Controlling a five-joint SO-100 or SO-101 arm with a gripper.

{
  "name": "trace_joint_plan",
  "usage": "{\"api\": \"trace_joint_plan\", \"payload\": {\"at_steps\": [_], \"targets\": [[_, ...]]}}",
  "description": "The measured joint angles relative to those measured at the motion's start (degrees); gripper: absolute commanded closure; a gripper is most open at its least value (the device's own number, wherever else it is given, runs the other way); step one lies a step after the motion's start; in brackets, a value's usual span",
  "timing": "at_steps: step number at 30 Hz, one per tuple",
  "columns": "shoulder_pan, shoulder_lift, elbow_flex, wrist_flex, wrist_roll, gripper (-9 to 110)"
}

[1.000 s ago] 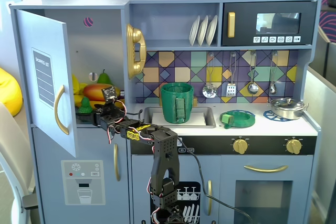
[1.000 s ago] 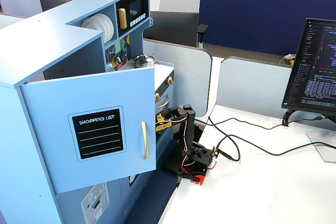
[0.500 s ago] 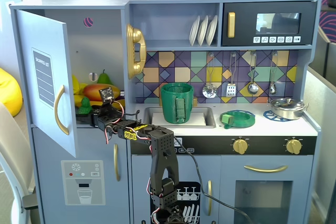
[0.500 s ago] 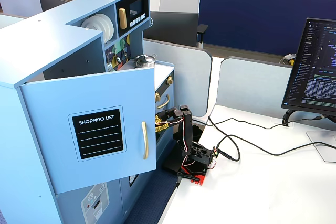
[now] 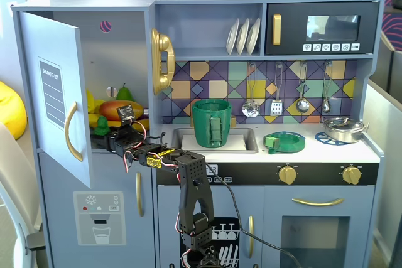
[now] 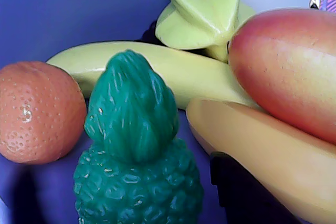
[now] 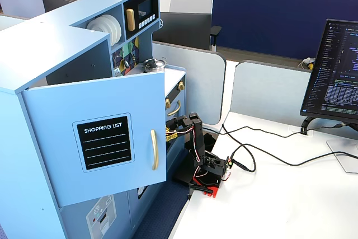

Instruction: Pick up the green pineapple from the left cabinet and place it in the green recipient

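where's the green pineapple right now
The green pineapple stands low centre in the wrist view, between the orange on its left and a banana on its right, inside the open left cabinet.

Wrist view: orange (image 6: pixel 39 111) at left, pale yellow banana (image 6: pixel 173 74) lying behind, yellow-green starfruit (image 6: pixel 202 11) farther back, red-yellow mango (image 6: pixel 286 69) at right resting over a yellow banana (image 6: pixel 262 153) nearer. Fixed view of the toy kitchen: white plates (image 5: pixel 244 36) racked on the upper shelf, microwave (image 5: pixel 323 27) at top right, gold telephone (image 5: pixel 162 61) on the wall, utensils (image 5: pixel 276 89) hanging on the tiled backsplash. Flat green dish (image 5: pixel 284 142) and steel pot (image 5: pixel 344 128) sit on the counter at right; in another fixed view a monitor (image 7: pixel 335 74) stands on the far right of the white desk.
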Motion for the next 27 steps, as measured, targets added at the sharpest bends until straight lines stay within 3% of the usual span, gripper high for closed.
{"api": "trace_joint_plan", "payload": {"at_steps": [11,27], "targets": [[-1.0,0.2,0.0,-0.1,-0.2,101],[-3.8,44.4,25.7,23.8,-28.0,101]]}}
